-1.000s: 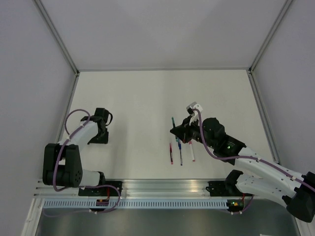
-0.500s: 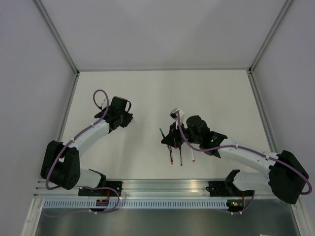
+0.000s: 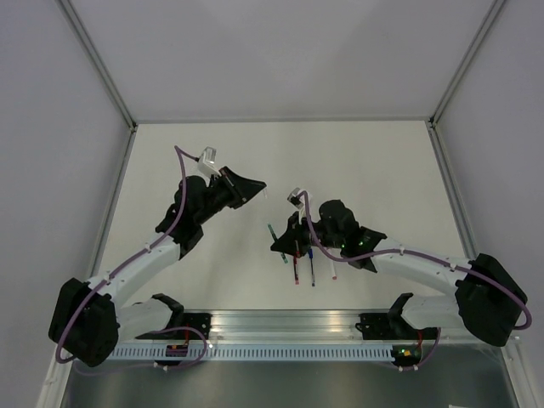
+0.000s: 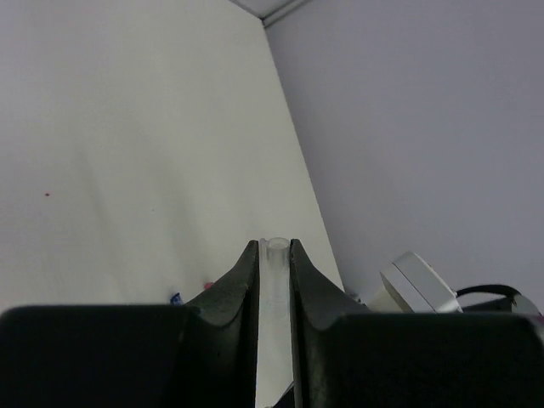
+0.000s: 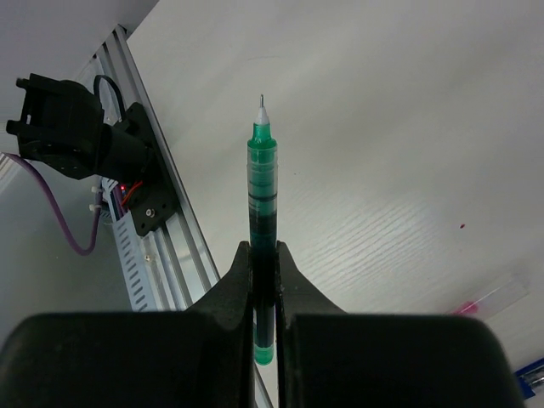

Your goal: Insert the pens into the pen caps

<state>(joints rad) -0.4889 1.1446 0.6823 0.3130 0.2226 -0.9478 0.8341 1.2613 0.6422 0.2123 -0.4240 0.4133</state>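
Note:
My left gripper (image 3: pixel 257 188) is shut on a clear tube-shaped pen cap (image 4: pixel 274 255), open end pointing away, held above the table's middle left. In the left wrist view the fingers (image 4: pixel 242 280) clamp the cap on both sides. My right gripper (image 3: pixel 283 243) is shut on the green pen (image 3: pixel 272 231), its tip pointing up-left towards the left gripper, with a gap between them. The right wrist view shows the green pen (image 5: pixel 262 187) upright between the fingers (image 5: pixel 238 280), its fine tip free. The red pen (image 3: pixel 296 270), blue pen (image 3: pixel 312 269) and white pen (image 3: pixel 333 269) lie side by side below the right gripper.
The table (image 3: pixel 382 170) has white walls on three sides and an aluminium rail (image 3: pixel 280 323) at the near edge. The right wrist view shows the left arm's base (image 5: pixel 76 127) and the rail, plus the red and blue pens' ends (image 5: pixel 497 293) at lower right.
My left arm swung up and right towards the middle with the cap. My right gripper moved left with the green pen, turning its tip towards the left gripper.

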